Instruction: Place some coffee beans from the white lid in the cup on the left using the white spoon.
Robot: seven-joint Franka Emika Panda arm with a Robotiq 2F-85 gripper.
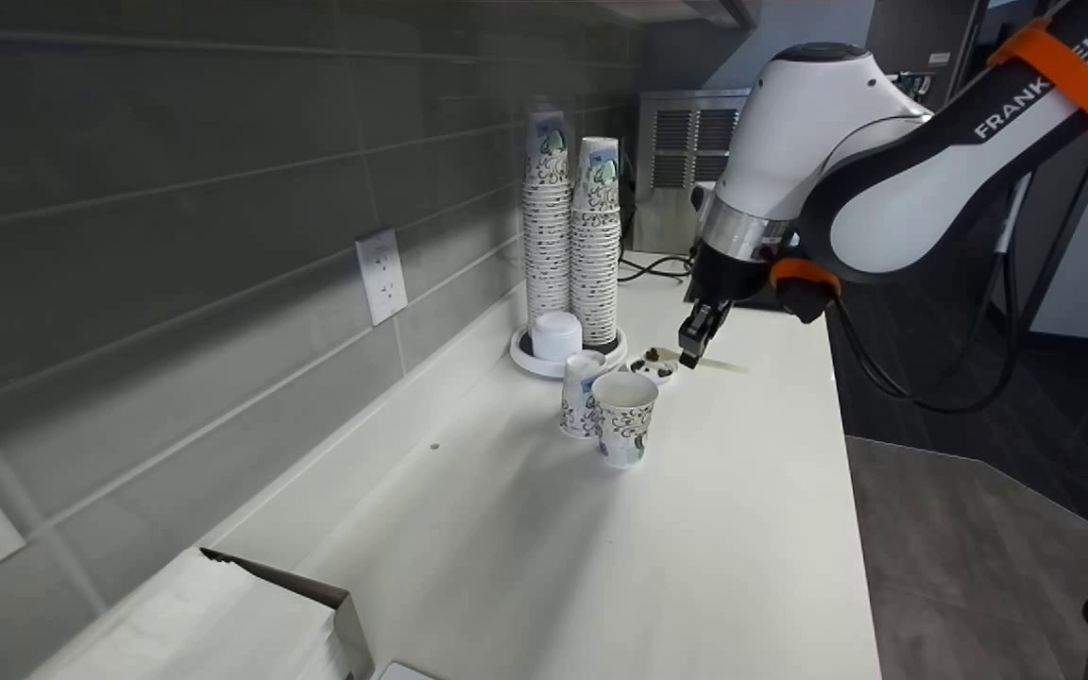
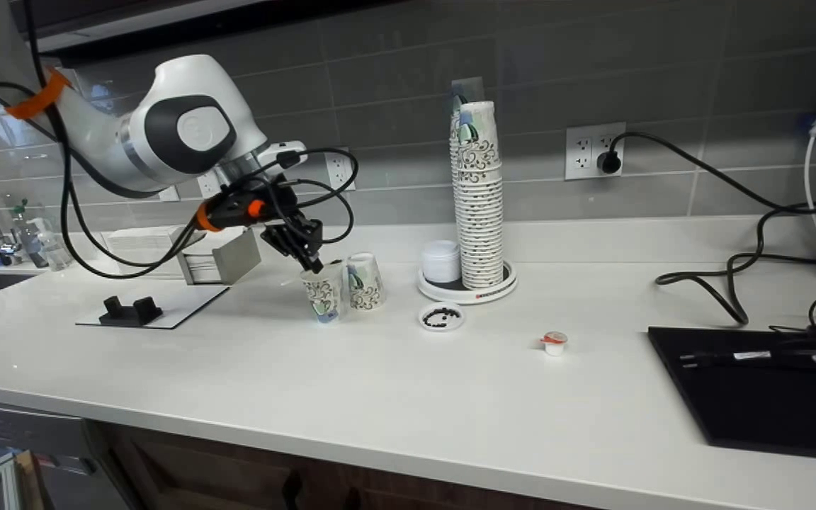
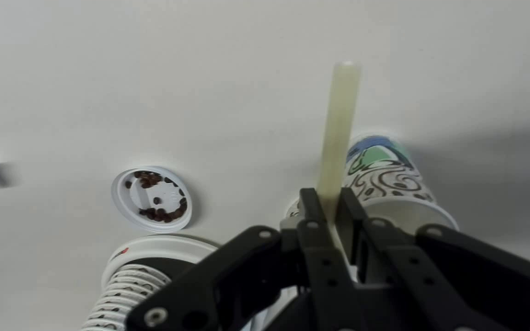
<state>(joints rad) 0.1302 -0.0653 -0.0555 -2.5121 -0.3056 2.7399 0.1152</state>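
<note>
My gripper (image 1: 693,346) is shut on the pale handle of the white spoon (image 3: 340,124), well above the counter. In an exterior view the spoon (image 1: 725,365) lies across the jaws, with dark beans at its far end. The upright patterned cup (image 1: 625,416) stands close to an upside-down cup (image 1: 579,406). In an exterior view my gripper (image 2: 314,265) appears just above the upright cup's (image 2: 324,297) rim. In the wrist view the upright cup (image 3: 380,170) is right of the jaws; the inverted cup is mostly hidden. The white lid (image 3: 147,223) holds coffee beans, also in an exterior view (image 2: 441,326).
Tall cup stacks (image 2: 480,212) and a white tub-like stack (image 2: 441,261) stand on a round white tray (image 2: 468,297) by the wall. A small creamer pod (image 2: 554,344), black mat (image 2: 769,397) and cables lie right. Napkin boxes (image 2: 224,255) stand left.
</note>
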